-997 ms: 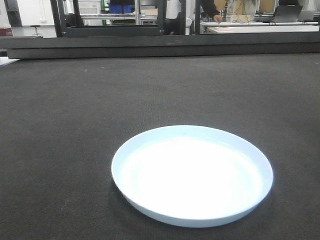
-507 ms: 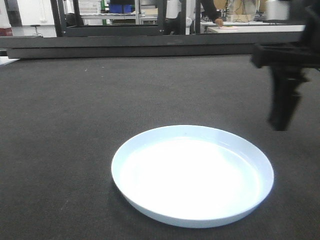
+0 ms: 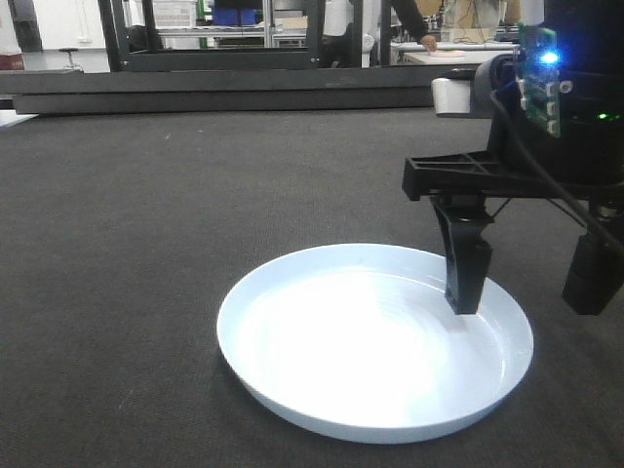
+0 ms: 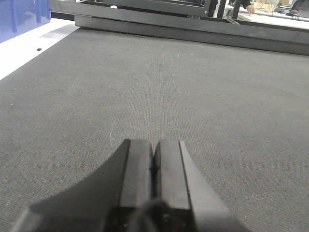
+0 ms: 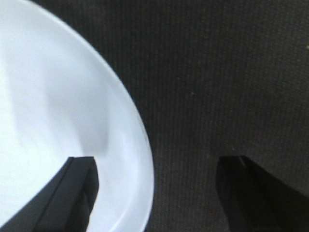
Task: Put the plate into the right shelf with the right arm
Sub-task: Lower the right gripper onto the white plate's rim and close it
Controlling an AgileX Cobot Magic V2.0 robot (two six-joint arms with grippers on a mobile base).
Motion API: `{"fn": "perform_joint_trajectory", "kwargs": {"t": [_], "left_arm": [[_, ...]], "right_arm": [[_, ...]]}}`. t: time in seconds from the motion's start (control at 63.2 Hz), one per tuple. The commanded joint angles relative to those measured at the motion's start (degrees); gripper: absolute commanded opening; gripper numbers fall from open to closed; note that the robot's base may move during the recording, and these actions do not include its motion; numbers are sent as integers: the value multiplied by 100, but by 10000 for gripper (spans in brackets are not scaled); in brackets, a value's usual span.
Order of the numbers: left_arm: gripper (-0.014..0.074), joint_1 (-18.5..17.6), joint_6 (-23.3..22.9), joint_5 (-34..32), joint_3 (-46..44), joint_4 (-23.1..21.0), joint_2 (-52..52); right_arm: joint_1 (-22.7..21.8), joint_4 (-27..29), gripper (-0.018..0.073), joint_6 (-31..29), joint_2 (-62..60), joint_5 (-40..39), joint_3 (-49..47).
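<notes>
The round white plate (image 3: 375, 341) lies flat on the dark mat, near the front. My right gripper (image 3: 526, 304) is open and straddles the plate's right rim: one finger (image 3: 466, 283) stands inside the plate, the other (image 3: 590, 283) outside it. The right wrist view shows the plate's rim (image 5: 140, 145) running between the two spread fingers of the right gripper (image 5: 157, 162), with nothing pressed on it. My left gripper (image 4: 153, 145) is shut on nothing, well above bare mat. I cannot tell whether the far rack with blue bins (image 3: 239, 17) is the right shelf.
A dark mat (image 3: 195, 195) covers the table. A black raised bar (image 3: 244, 88) runs along its far edge. A blue bin (image 4: 24, 17) and a white surface (image 4: 29, 46) lie off the mat's left side. A person's arm (image 3: 414, 24) shows at a far desk.
My right gripper has come in from the upper right and dropped down over the plate's right rim, fingers spread. The plate has not moved.
</notes>
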Motion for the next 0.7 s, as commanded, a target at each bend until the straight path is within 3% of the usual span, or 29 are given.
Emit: {"fn": "perform_joint_trajectory", "kwargs": {"t": [0.0, 0.412, 0.681], "left_arm": [[-128, -11, -40, -516, 59, -47, -59], [-128, -11, -40, -516, 59, -47, -59], [-128, -11, -40, -516, 59, -47, -59]], "right_arm": [[5, 10, 602, 163, -197, -224, -176], [66, -221, 589, 460, -197, -542, 117], [80, -278, 388, 460, -197, -537, 117]]}}
